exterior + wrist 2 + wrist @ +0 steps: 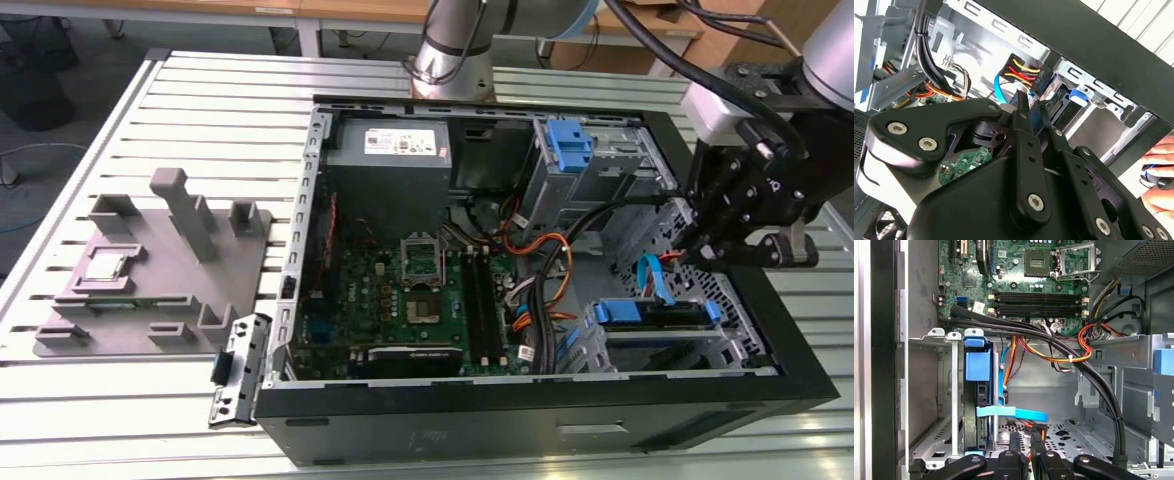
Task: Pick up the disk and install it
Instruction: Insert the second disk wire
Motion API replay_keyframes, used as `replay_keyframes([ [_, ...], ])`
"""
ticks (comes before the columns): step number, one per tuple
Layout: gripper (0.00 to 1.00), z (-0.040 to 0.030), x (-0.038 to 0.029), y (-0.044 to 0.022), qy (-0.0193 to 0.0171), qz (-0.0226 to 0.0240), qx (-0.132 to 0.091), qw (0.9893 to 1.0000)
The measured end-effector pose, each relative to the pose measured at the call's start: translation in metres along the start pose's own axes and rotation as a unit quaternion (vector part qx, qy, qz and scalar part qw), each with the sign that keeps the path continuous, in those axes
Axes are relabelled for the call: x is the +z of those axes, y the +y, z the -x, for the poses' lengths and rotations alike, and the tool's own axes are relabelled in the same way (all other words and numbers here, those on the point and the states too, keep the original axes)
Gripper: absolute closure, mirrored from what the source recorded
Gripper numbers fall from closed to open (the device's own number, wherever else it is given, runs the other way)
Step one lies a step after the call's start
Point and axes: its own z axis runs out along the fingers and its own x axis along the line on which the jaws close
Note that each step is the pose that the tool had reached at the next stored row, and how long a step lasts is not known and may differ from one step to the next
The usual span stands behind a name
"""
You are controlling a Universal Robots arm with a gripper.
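The tool (747, 250) is hanging over the drive-bay corner of the open computer case (534, 420), just above the cage at the exterior view's right. Its two black fingers (1015, 445) are standing close together with only a narrow slit between them, and nothing is sitting in that slit, so the tool is reading as slightly open and carrying nothing.

Just beside the fingertips a light blue flat data cable (1014, 413) is looping across the bay, with a bundle of orange, red and yellow power wires (1054, 352) trailing toward the motherboard (1029, 275).

The disk (650, 313), in its blue carrier frame, is sitting inside the drive cage directly under the tool; in the first wrist view its blue handle (977, 365) is showing at the cage mouth, and the drive body (974, 410) is lying within the rails.

Judging from this, the disk is looking picked up and slid into place already. Whether it is fully latched, and whether the cables are plugged into it, cannot be told.

At the edge of the second wrist view a person's hand (1161, 170) is resting outside the case.
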Motion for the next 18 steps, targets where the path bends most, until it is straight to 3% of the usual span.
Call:
replay_keyframes([
  [18, 0.77, 0.0036, 0.0015, -0.0138, 0.0016, 0.0111, 0.001, 0.9999],
])
